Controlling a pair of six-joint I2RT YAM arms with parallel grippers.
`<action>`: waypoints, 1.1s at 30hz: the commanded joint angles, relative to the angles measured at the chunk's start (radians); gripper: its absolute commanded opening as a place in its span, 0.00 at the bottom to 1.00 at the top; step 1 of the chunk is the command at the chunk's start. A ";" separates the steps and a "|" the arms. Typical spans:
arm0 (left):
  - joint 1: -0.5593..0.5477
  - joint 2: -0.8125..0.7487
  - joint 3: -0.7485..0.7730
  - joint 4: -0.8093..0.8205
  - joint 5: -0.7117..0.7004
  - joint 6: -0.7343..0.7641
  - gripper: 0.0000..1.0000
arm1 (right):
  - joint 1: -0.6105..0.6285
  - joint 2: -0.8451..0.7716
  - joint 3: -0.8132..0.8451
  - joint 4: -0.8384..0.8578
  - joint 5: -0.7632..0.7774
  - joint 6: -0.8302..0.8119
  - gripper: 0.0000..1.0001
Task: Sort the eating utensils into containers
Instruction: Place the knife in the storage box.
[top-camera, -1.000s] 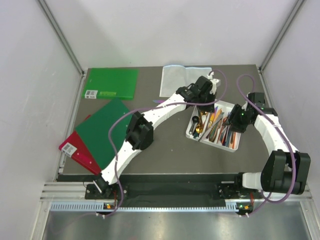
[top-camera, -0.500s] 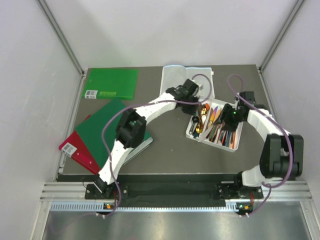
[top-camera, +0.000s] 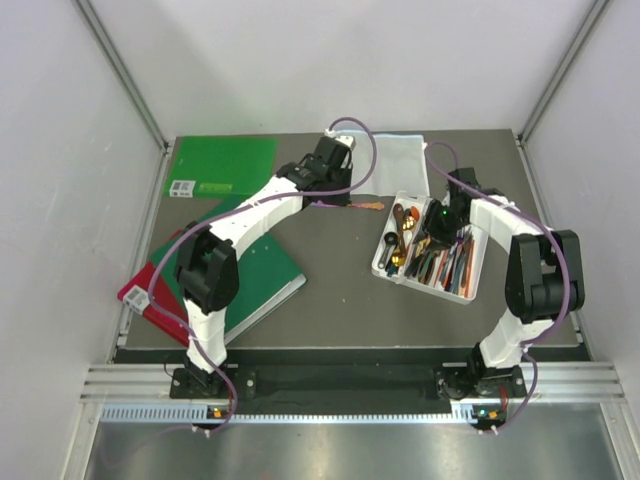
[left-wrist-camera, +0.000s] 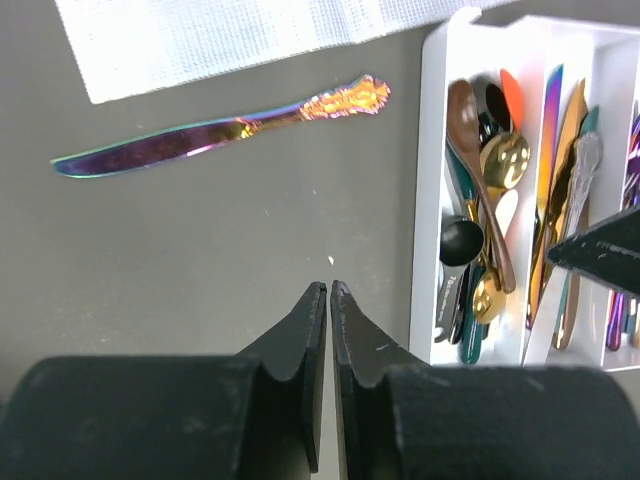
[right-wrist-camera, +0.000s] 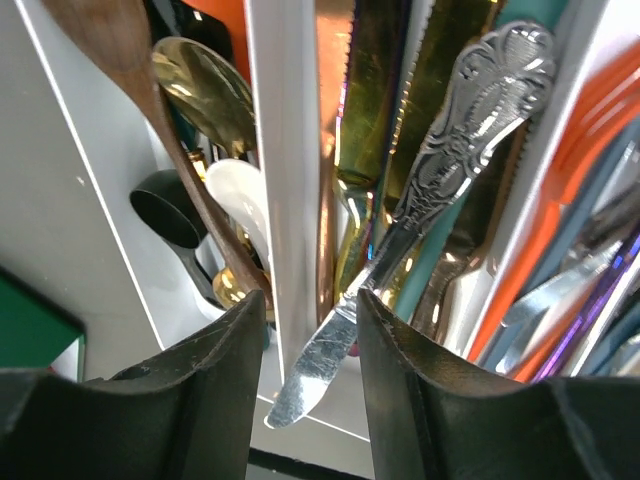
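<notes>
Cutlery sort | iridescent knife (left-wrist-camera: 220, 125) flat on counter (left-wrist-camera: 200, 250) near white tray (left-wrist-camera: 432, 150) | left pincer (left-wrist-camera: 328, 300) pressed together, empty | right pincer (right-wrist-camera: 308, 310) apart astride silver knife (right-wrist-camera: 440, 150) slanting across tray divider | risk: rising pincer may snag blade, flipping it out.

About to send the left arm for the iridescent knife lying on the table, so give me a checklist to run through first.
1. Iridescent knife lies flat, nothing on it: ok.
2. Left gripper open for the pick: not ok, fingers shut.
3. Left gripper above the knife: not ok, the knife lies off ahead of it.
4. Right gripper open: ok, fingers flank the blade of the silver knife.
5. Silver knife fully inside the white tray: cannot tell.
</notes>
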 joint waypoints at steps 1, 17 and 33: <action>-0.001 -0.030 -0.045 0.015 -0.020 0.024 0.10 | 0.013 -0.033 0.042 -0.050 0.056 0.018 0.42; 0.011 -0.058 -0.102 0.029 -0.011 0.041 0.09 | 0.042 0.045 0.060 -0.121 0.109 0.030 0.39; 0.019 -0.068 -0.129 0.038 -0.006 0.053 0.09 | 0.047 0.105 0.086 -0.098 0.135 0.029 0.00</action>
